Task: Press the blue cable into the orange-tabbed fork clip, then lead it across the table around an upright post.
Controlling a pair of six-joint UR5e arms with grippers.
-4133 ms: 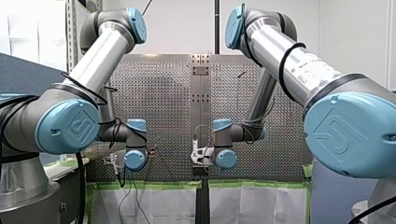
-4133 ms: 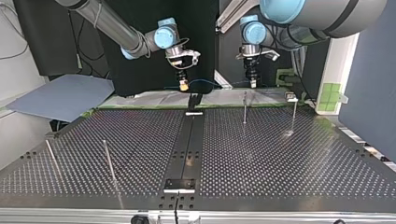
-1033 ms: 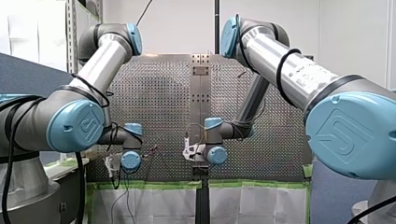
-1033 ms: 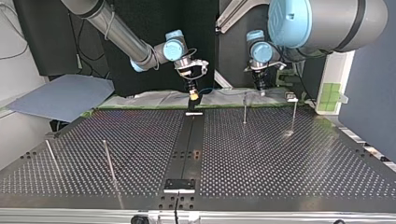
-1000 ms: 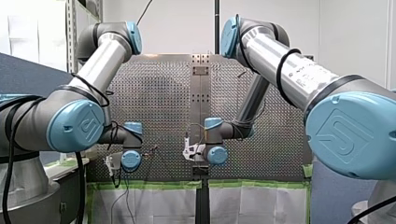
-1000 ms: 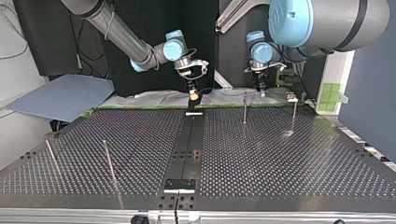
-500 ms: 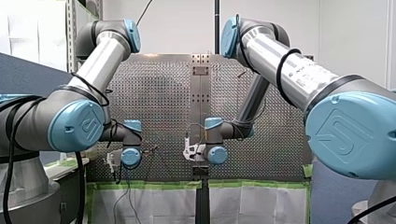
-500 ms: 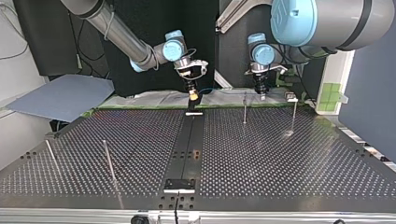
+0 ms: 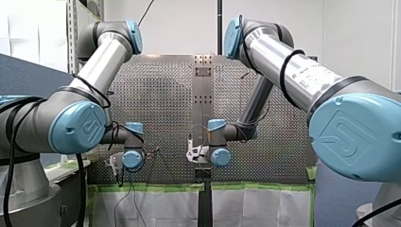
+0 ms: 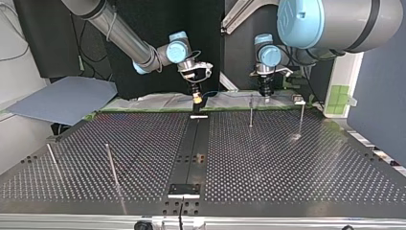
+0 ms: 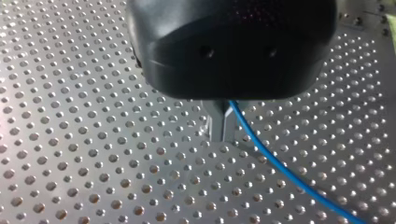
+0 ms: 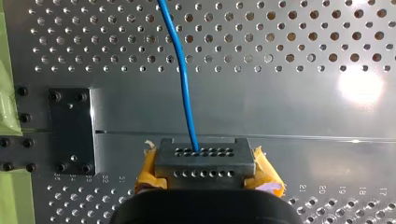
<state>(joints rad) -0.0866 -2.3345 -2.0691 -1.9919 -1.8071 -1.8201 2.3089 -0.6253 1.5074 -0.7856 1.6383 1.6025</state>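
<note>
- Left wrist view: the blue cable [image 11: 280, 168] is pinched between the pressed-together metal fingers of the left hand [image 11: 221, 135]. It leaves them at one side and trails away ahead of the hand, low over the perforated counter [image 11: 93, 140].
- In the right wrist view the same cable is gripped by the right hand [image 12: 205, 161], whose yellow-padded fingers are closed on it. From between them it runs nearly straight ahead, clear of the counter.
- The cable is judged thin, light and limp. It can be expected to bend readily, to sag between the two hands, and to slide through a loose pinch.
- It is not thought fragile, though a sharp kink is best avoided.
- Hold is best taken close on either side of the stretch to be seated, so that a short, taut span is offered.
- The orange-tabbed fork clip cannot be made out with certainty, so its place relative to either hand cannot be told.
</note>
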